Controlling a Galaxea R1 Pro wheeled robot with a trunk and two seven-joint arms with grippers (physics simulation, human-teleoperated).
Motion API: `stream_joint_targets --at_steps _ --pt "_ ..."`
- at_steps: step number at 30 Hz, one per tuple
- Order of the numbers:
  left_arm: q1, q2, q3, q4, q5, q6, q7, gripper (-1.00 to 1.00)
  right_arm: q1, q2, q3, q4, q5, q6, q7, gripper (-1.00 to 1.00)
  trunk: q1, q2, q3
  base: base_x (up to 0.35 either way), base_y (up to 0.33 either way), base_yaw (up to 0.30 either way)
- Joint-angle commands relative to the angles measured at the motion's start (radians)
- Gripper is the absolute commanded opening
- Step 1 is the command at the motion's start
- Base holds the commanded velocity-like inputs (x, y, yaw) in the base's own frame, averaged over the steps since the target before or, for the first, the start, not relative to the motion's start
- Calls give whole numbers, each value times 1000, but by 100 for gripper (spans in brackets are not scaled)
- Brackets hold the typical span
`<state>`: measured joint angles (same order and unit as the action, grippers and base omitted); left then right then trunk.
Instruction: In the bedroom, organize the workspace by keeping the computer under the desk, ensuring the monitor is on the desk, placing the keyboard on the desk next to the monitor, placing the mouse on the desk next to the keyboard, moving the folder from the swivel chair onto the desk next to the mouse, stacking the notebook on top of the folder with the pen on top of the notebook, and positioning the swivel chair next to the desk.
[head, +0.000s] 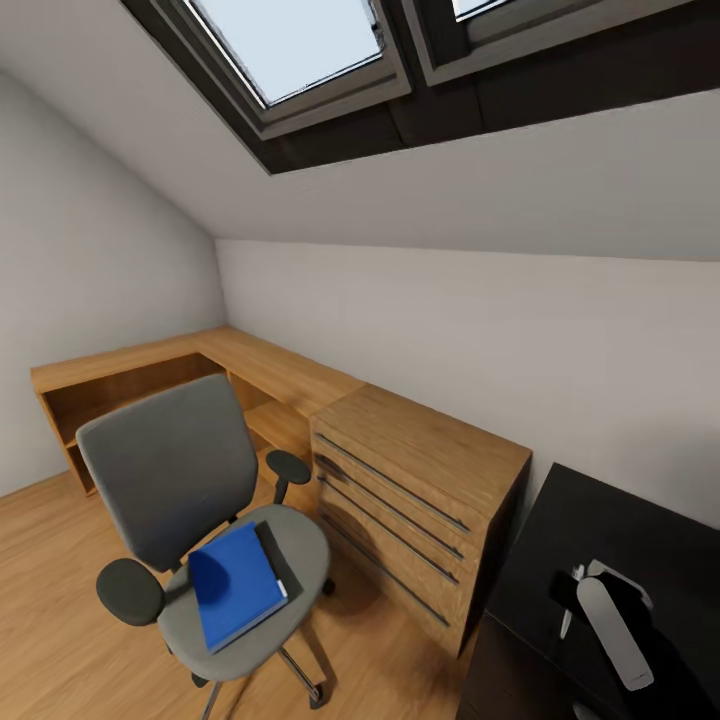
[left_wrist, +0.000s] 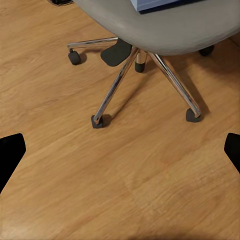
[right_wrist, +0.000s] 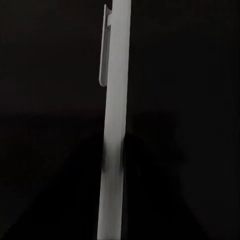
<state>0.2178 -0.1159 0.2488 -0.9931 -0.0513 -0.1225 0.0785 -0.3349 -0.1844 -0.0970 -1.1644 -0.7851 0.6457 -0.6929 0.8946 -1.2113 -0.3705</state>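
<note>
While the right arm reaches low over the glossy black desk top, its pale grey and black gripper hangs at the head view's lower right corner; whether its fingers are spread or pressed together I cannot tell. Close before its wrist camera stands a thin pale grey pen-like bar with a clip against blackness. Near the wooden floor, the left gripper's two black fingertips sit wide apart, holding nothing. Beyond them stands the grey padded swivel chair on a chrome star base, with the flat bright blue folder lying on its seat. Between chair and desk stands a light wooden drawer cabinet. No writing is readable.
</note>
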Motion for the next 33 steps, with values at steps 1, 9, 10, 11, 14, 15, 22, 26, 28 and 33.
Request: stream_joint_targets --at_steps 1,9,10,11,14,15,22,26,28,33 --pt "0 -1 1 -1 -5 -2 3 100 -1 -1 0 4 -9 -3 -8 -100 0 -1 -1 0 0 0" --pt "0 -1 1 -1 -5 -2 2 100 -16 -5 1 64 -6 -70 28 -100 0 -1 -1 0 0 0" --pt "0 -1 1 -1 -5 -2 2 100 -20 -6 1 73 -6 -80 39 -100 0 -1 -1 0 0 0" --pt "0 -1 1 -1 -5 -2 2 100 -23 -7 1 80 -5 -88 46 -100 0 -1 -1 0 0 0" --pt "0 -1 1 -2 -5 -3 2 100 -28 -11 2 89 -5 -99 54 -100 0 -1 -1 0 0 0" --pt "0 -1 1 -2 -5 -3 2 100 -28 -12 2 90 -5 -100 55 -100 0 -1 -1 0 0 0" --pt "0 -1 1 -1 -6 -3 3 100 -30 -13 2 93 -5 -104 57 -100 0 -1 -1 0 0 0" --pt "0 -2 1 -1 -6 -3 3 100 -30 -13 2 93 -5 -104 58 -100 0 -1 -1 0 0 0" --pt "0 -2 1 -1 -7 -2 3 100 -30 -13 2 94 -5 -104 58 -100 0 -1 -1 0 0 0" --pt "0 -2 1 -1 -7 -2 3 100 -30 -14 2 94 -5 -104 58 100 0 -1 -1 0 0 0"
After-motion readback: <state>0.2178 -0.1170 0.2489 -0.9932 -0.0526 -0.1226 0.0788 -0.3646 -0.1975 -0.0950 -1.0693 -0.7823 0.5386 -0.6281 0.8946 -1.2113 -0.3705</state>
